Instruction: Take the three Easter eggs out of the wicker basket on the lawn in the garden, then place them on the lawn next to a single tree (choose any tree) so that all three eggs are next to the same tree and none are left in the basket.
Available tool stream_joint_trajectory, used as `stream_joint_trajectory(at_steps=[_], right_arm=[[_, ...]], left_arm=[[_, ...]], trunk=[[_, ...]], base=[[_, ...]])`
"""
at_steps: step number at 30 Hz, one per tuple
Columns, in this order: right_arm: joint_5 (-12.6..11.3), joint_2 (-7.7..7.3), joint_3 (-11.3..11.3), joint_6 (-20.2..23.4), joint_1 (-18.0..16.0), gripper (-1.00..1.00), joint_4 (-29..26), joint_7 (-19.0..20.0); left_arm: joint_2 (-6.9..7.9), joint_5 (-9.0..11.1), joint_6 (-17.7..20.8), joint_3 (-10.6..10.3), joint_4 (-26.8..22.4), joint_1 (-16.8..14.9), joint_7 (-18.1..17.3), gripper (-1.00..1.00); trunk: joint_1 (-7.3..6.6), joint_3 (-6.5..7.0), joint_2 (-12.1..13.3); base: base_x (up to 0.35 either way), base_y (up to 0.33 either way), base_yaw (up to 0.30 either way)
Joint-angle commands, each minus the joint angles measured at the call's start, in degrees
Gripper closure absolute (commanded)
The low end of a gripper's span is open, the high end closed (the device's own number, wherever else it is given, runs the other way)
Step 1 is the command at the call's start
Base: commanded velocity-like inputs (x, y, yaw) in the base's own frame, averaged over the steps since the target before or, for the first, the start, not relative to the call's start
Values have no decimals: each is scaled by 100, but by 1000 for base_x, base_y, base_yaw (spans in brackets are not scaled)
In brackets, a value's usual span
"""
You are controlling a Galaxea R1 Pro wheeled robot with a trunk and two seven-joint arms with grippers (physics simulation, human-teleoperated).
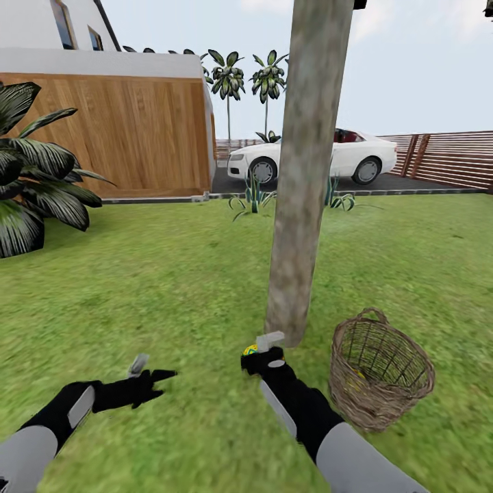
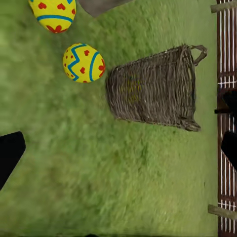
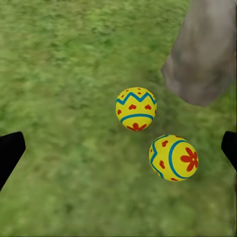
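- Lawn (image 1: 171, 274): 2 eggs (image 3: 136, 108) (image 3: 173, 158) lie apart beside the tree (image 1: 301, 205).
- Basket (image 1: 380, 373) at the tree's 4 o'clock.
- Right end effector (image 1: 263, 352) open, empty; left end effector (image 1: 147, 380) open, empty.

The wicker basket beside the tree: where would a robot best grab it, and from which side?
Probably the thin arched handle on the wicker basket. It rises above the rim, slim enough for an end effector to close around, coming from above. The woven wall looks too wide to span.
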Motion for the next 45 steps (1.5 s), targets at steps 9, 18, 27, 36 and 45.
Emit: stream_joint_trajectory(at_steps=[9, 18, 27, 36, 45], right_arm=[[-122, 0, 26, 888, -5, -100, -749, -551], [-192, 0, 35, 874, -5, -100, -668, -569], [-184, 0, -24, 996, -22, -100, -930, -610], [-200, -3, -2369, 3172, -1106, -100, -695, -900], [-164, -150, -2610, 3304, -1919, -100, -195, -1312]], left_arm=[[354, 175, 1371, 863, 1169, -2, 495, -100], [788, 198, 1377, 866, 1896, -2, 502, -100], [803, 182, 548, 856, 1715, -2, 522, -100], [852, -416, 214, 832, -702, -2, 2095, -100], [867, -568, 371, 838, -1292, -2, 2552, -100]], trunk=[[-1, -6, -2], [-1, -6, -2], [-1, -6, -2], [-1, -6, -2], [-1, -6, -2]], base=[[0, 0, 0], [0, 0, 0], [24, 11, 0], [1, 1, 0], [0, 0, 0]])
